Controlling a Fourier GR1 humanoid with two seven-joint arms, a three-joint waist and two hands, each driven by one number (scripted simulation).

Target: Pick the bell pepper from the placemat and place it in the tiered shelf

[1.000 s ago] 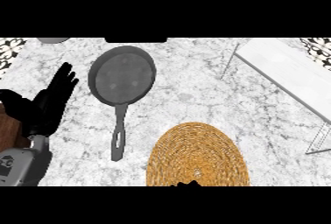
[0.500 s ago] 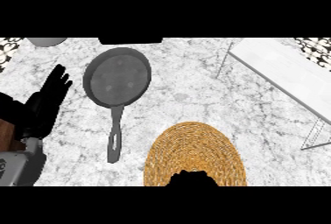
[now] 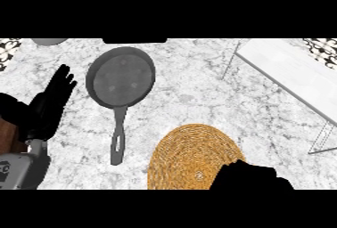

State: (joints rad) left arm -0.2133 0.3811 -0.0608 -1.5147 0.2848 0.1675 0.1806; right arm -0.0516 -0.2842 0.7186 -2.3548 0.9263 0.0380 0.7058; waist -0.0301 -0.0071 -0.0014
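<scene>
At the left edge, beside the skillet (image 3: 121,81), left hand (image 3: 47,106) resting wide open, fingers up. Low over the woven placemat (image 3: 187,153), right hand (image 3: 251,177), open or closed impossible to tell. Hidden from view: bell pepper. Upper right: tiered shelf (image 3: 289,73).

On the counter (image 3: 191,102), the frying pan (image 3: 121,82) lies just right of the left hand (image 3: 49,104). The placemat (image 3: 187,153) spreads left of the right hand (image 3: 253,178); the tiered shelf (image 3: 289,73) stands well beyond that hand.
</scene>
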